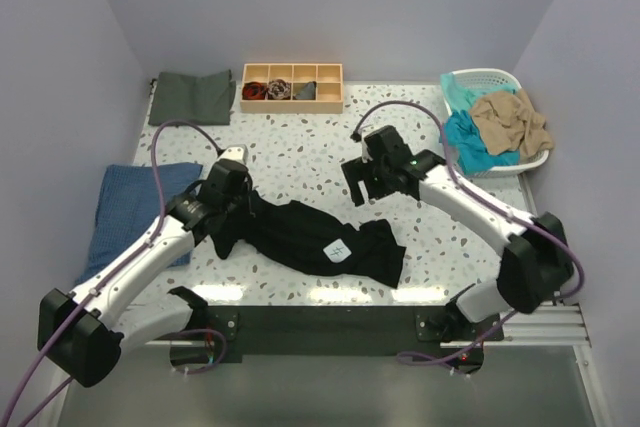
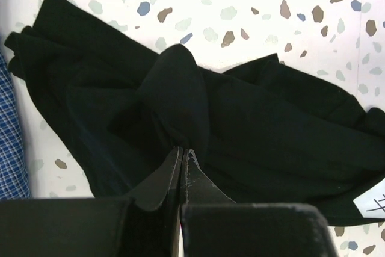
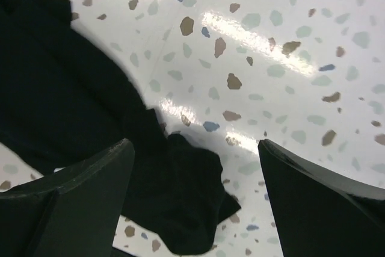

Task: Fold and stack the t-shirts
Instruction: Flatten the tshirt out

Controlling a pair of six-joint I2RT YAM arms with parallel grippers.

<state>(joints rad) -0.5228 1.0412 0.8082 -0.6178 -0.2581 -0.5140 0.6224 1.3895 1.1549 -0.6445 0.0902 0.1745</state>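
Black t-shirt (image 1: 300, 237) | left jaws clamped on fold | right jaws apart above it

Left fingers (image 2: 165, 176) together, right fingers (image 3: 90, 191) apart

Black t-shirt (image 1: 300, 237) and white tag (image 1: 338, 250) in view
Shirt's left end sits under left gripper (image 1: 226, 213); tag's mark looks like a hash sign.

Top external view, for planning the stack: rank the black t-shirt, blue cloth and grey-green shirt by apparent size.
black t-shirt, bunched
blue cloth, partly hidden, so nearly tied
grey-green shirt, smallest, though farthest from the camera
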